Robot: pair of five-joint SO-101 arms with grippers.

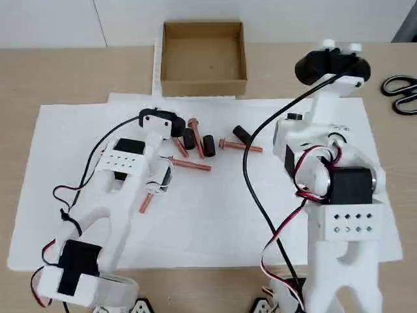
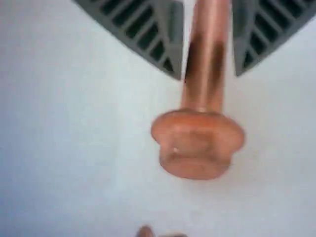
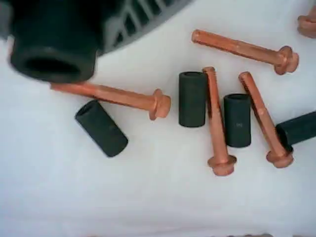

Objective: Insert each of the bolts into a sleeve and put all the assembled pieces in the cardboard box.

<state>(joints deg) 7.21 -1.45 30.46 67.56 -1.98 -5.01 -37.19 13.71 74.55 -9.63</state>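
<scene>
White sheet (image 1: 215, 222), left hand (image 2: 207, 66) pinching bolt (image 2: 197, 143); right hand (image 3: 94, 29) holding sleeve (image 3: 53, 54)

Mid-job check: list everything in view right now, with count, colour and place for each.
cardboard box: one, brown, at the far side of the table, beyond the sheet.
white sheet: one, white, spread on the table under the parts.
bolts: five, copper; four loose on the sheet in front of the box, one in the left tool.
sleeves: five, black; four loose among the bolts, one in the right tool.
scissors: one pair, black handles, at the table's right edge in the high view.
table: one, light wood.
left tool: shut on a bolt's shank.
right tool: shut on a sleeve.
</scene>
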